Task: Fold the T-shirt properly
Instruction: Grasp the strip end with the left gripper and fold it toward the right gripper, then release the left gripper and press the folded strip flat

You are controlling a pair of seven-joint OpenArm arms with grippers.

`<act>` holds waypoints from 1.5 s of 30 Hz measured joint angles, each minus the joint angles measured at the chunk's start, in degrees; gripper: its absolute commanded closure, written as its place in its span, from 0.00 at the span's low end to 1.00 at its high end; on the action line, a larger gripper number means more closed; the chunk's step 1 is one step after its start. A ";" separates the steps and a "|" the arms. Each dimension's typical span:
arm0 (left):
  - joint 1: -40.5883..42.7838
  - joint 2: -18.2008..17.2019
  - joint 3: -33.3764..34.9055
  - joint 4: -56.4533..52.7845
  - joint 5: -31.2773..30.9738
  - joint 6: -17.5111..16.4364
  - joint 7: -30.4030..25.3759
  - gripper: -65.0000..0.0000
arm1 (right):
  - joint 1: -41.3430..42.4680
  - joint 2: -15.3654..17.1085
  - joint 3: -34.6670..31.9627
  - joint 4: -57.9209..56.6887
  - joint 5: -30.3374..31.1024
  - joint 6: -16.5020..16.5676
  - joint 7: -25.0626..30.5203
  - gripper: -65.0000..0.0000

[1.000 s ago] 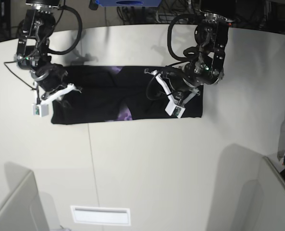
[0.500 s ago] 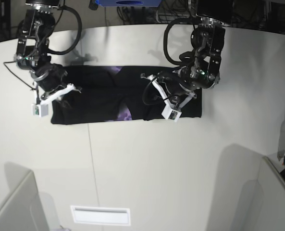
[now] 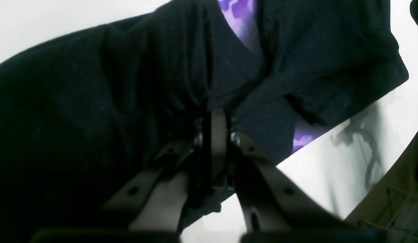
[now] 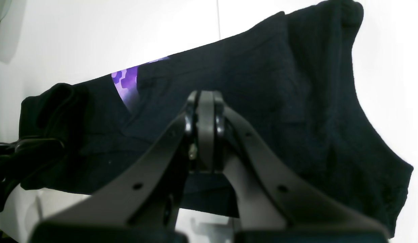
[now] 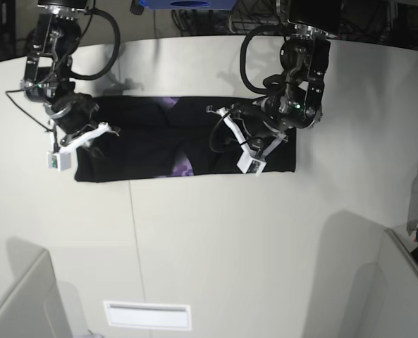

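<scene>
The table is pale and wide, and the T-shirt lies across its far half as a long black band, folded lengthwise, with both arms over its two ends. The cloth is plain black on top; slivers of purple print show where the layers part — one near the middle of the band's near edge, one fainter by the far edge. In the left wrist view the fabric bunches into deep folds ahead of the left gripper, whose jaws are pressed together on a gathered ridge of the shirt. The right gripper has its jaws closed flat against each other above the cloth; no fabric is pinched between them.

Much is hard to read: black on black hides the sleeves and collar, the print's design is mostly covered, and from the base view both grippers' fingertips are masked by the arms' own bodies.
</scene>
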 measured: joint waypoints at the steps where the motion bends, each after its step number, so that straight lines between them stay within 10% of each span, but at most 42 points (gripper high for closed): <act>1: 0.00 0.00 0.00 0.00 0.00 0.00 0.00 1.00 | 0.00 0.00 0.00 0.00 0.00 0.00 0.00 1.00; 9: 0.00 0.00 0.00 0.00 0.00 0.00 0.02 1.00 | 0.00 0.00 0.00 0.00 0.00 0.00 0.00 1.00; 16: 0.00 0.20 0.00 0.13 -0.26 -0.42 0.09 0.29 | 0.02 -1.25 0.04 -0.02 0.07 0.02 -0.20 1.00; 19: 0.09 1.38 -0.09 0.85 -0.04 -0.42 0.46 0.14 | 0.35 -1.09 0.24 -0.02 0.00 -0.02 -0.04 1.00; 23: 2.36 1.70 -3.28 7.63 -1.09 -0.92 0.28 0.27 | 1.38 -2.49 6.58 -0.07 0.24 -0.04 -0.33 1.00; 24: 3.32 1.22 -6.10 9.07 -1.57 -0.87 -0.20 0.36 | 1.68 -2.36 7.89 -0.07 0.20 -0.02 -1.40 0.86; 28: 8.50 -3.15 -19.41 10.36 0.42 -5.33 0.92 1.00 | 5.53 -0.55 12.61 -1.25 -0.22 0.17 -12.13 0.42; 32: 10.38 -4.11 -32.85 9.20 -0.48 -11.82 0.31 1.00 | 9.97 2.23 13.44 -6.73 0.35 0.26 -14.82 0.43; 37: 12.52 -7.91 -44.00 4.22 0.46 -12.26 0.39 1.00 | 13.70 6.27 13.07 -19.21 -0.39 0.81 -15.32 0.42; 41: 11.13 -9.53 -46.64 -4.00 -0.52 -15.30 -0.66 1.00 | 16.11 7.69 13.29 -24.39 -0.20 9.90 -19.34 0.42; 45: 12.63 -9.73 -47.60 -6.16 0.61 -17.03 -5.01 1.00 | 16.63 8.20 13.35 -25.73 -0.22 11.93 -20.81 0.42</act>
